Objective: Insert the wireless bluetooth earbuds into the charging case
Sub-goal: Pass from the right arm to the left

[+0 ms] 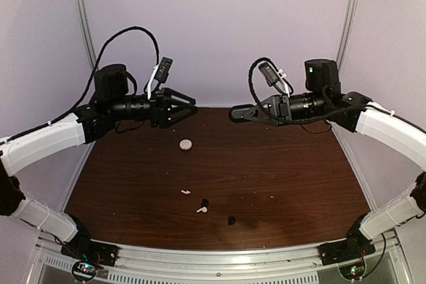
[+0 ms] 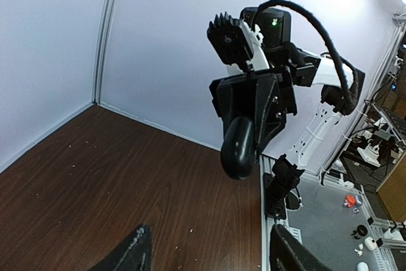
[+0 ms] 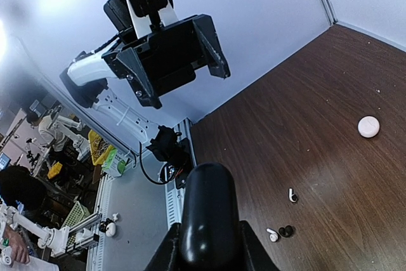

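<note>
Dark wood-grain table [image 1: 299, 177], with both arms up over its far half and their grippers facing each other, above and beyond the pale pink round disc case [image 1: 186, 144]. The left gripper [image 1: 192, 108] has its fingers spread and nothing in it. The right gripper [image 1: 237, 113] is clamped on the glossy black oval charging case [image 2: 239, 147]. The case is held high off the table, up-right of the disc, with its long axis running out along the fingers toward the left gripper. The lid looks closed, can't confirm. The two tiny black rounded earbuds lie on the table near-side of the disc: one [image 1: 205, 202] slightly right of it, the other [image 1: 231, 220] further right and nearer the bases. The small white stemmed earbuds [image 1: 186, 191] sit just beside the first black one, so mis-pick risk. My read: the earbuds are down and back from both grippers, roughly midway between the arms. Only the left is free, so the pick is its job.
</note>
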Tool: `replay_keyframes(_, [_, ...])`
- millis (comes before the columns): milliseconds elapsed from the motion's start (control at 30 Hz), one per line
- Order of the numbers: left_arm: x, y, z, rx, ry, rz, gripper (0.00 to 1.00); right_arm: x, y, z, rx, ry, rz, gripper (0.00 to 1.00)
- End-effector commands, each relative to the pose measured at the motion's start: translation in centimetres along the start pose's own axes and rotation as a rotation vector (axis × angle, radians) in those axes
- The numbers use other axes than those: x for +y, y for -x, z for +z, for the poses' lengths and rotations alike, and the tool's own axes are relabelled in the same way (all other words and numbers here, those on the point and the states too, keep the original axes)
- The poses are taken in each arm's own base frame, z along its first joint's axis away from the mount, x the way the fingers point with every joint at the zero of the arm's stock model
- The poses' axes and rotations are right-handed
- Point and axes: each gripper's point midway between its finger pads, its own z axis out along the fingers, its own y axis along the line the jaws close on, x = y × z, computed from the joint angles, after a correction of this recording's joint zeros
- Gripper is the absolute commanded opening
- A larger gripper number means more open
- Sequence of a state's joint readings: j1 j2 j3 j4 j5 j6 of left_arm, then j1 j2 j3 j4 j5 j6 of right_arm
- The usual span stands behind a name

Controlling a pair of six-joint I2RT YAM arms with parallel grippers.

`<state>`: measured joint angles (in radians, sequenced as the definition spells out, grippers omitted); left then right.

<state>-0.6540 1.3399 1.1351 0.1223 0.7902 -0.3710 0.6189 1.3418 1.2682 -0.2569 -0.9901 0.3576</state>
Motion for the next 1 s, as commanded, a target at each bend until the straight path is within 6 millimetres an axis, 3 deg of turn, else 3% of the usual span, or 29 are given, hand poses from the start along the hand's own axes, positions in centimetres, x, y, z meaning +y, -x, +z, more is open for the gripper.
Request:
replay_keyframes(0, [-1.9,1.8,0.7,-0.038,-0.091,0.043,0.63,0.9,0.9,0.6,-0.004,0.0,-0.086,0.13])
replay_keyframes(400, [-3.0,-1.0,4.1,0.078,-0.167,0.05,0.56,1.8,0.4,3.7,0.093,0.024,-0.165,0.1])
replay_keyframes(600, [-3.7,-2.1,4.6,0.112,-0.189,0.066,0.49,2.2,0.1,4.8,0.13,0.029,-0.196,0.11])
replay_keyframes(967, [-4.1,-1.9,4.0,0.099,-0.187,0.084,0.19,3.1,0.4,5.6,0.144,0.047,-0.215,0.12])
